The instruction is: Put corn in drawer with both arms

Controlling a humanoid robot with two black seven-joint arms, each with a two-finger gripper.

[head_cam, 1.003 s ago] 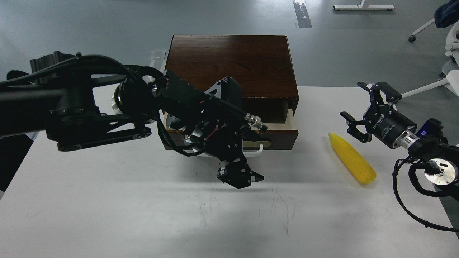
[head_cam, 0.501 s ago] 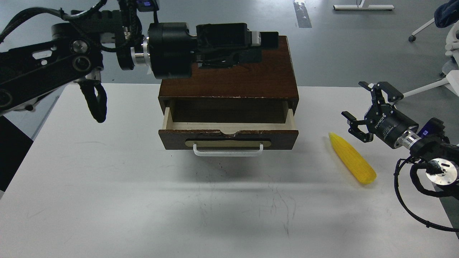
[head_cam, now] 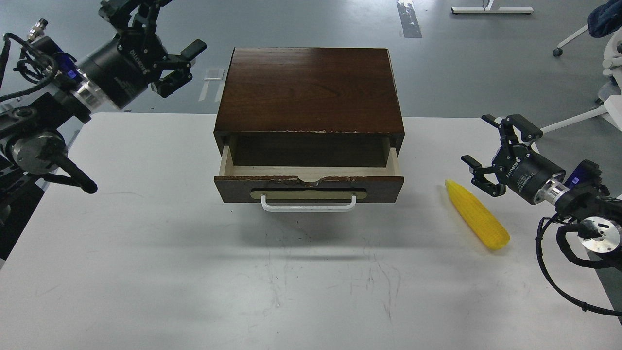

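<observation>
The corn [head_cam: 477, 214] lies bare on the white table, to the right of the dark brown box [head_cam: 309, 90], pointed end toward the back left. The drawer [head_cam: 309, 188] is pulled partly out, its pale inside empty, its white bar handle [head_cam: 309, 206] facing me. My right gripper [head_cam: 486, 146] is open and empty, just right of the corn's pointed end and a little above the table. My left gripper [head_cam: 163, 41] is open and empty, raised at the far left behind the table's back edge, well away from the box.
The white table [head_cam: 194, 272] stretches in front of the box, with faint scuff marks. Grey floor lies behind, with a chair base [head_cam: 583, 39] at the far right. My right arm's cables [head_cam: 559, 272] loop near the table's right edge.
My left arm has swung up from in front of the drawer, across the box top, and back to the far left; its gripper now stands open. The drawer stays pulled out. The right gripper barely moved.
</observation>
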